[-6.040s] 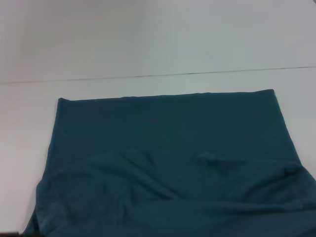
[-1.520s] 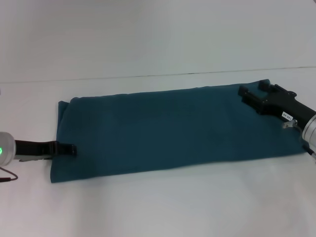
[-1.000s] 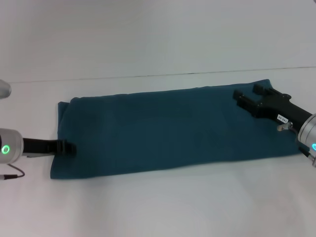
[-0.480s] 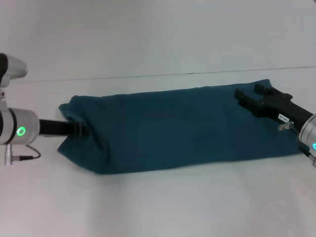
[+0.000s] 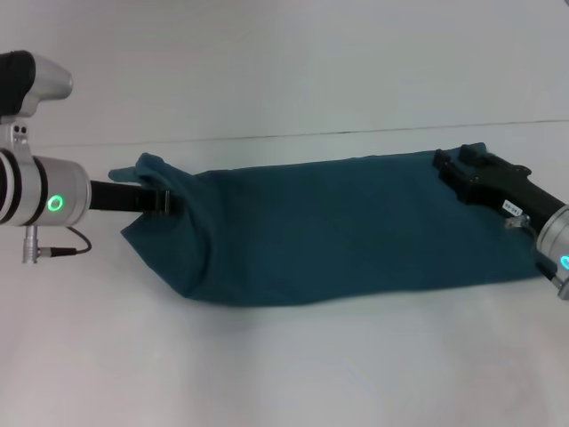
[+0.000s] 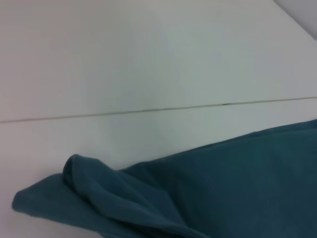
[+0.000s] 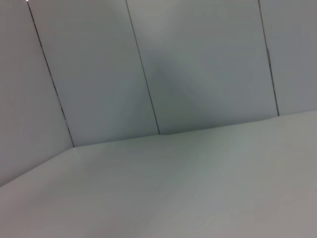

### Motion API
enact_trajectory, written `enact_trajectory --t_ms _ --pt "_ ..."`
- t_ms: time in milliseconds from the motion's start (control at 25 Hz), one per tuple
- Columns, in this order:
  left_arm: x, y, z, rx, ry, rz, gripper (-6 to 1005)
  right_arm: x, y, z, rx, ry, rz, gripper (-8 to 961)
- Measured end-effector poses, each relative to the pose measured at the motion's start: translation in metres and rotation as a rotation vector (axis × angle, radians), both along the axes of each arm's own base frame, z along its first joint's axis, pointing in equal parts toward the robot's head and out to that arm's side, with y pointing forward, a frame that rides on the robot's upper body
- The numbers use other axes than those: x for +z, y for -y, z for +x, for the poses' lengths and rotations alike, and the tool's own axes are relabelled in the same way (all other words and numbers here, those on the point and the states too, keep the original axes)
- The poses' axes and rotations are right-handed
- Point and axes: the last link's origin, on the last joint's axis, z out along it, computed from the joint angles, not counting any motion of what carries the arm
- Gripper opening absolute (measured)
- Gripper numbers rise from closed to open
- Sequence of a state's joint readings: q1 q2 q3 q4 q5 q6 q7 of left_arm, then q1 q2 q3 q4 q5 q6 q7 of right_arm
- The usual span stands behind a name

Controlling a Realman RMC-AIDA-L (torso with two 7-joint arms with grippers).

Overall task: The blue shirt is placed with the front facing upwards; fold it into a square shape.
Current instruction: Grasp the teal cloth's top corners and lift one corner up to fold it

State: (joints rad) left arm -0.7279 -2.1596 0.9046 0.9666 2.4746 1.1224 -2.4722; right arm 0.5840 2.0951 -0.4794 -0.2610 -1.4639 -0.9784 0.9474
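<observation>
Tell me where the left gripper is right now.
In the head view, the left gripper is at the left, gripping the lifted end of the dark teal-blue cotton shirt.

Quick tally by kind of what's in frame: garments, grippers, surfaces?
Garments: 1, the blue shirt, folded into a long band
Grippers: 2, the left gripper at the shirt's left end, the right gripper at its right end
Surfaces: 1, the white table
Total: 4

A plain dark teal-blue shirt (image 5: pixel 338 231) lies on a white table (image 5: pixel 284 365). Two black grippers, left (image 5: pixel 164 201) and right (image 5: pixel 455 167), have silver wrists with green lights.
</observation>
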Motion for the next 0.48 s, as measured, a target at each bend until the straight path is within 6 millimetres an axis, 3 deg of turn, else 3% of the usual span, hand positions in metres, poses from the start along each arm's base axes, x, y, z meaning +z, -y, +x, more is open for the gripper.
enact_trajectory --t_ms 160,480 --pt "0.006 -0.001 0.011 -0.028 0.000 0.000 43 -0.013 0.001 -0.005 0.004 0.009 -0.001 482" --pt "0.021 0.000 0.039 -0.090 -0.014 0.007 43 -0.058 -0.007 -0.041 0.103 0.152 -0.025 144"
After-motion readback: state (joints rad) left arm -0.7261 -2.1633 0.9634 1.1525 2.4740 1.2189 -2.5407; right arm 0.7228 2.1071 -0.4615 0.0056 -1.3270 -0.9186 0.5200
